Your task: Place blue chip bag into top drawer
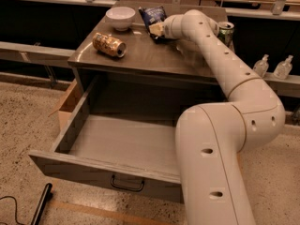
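Tool (157, 29) at bag (153, 14); top drawer (93, 170) open

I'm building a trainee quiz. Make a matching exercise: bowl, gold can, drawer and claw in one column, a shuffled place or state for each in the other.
1. bowl
2. gold can
3. drawer
4. claw

a. pulled open
b. at the blue bag
c. lying on its side
d. upright, back left of the cabinet top

Pairs: 1-d, 2-c, 3-a, 4-b
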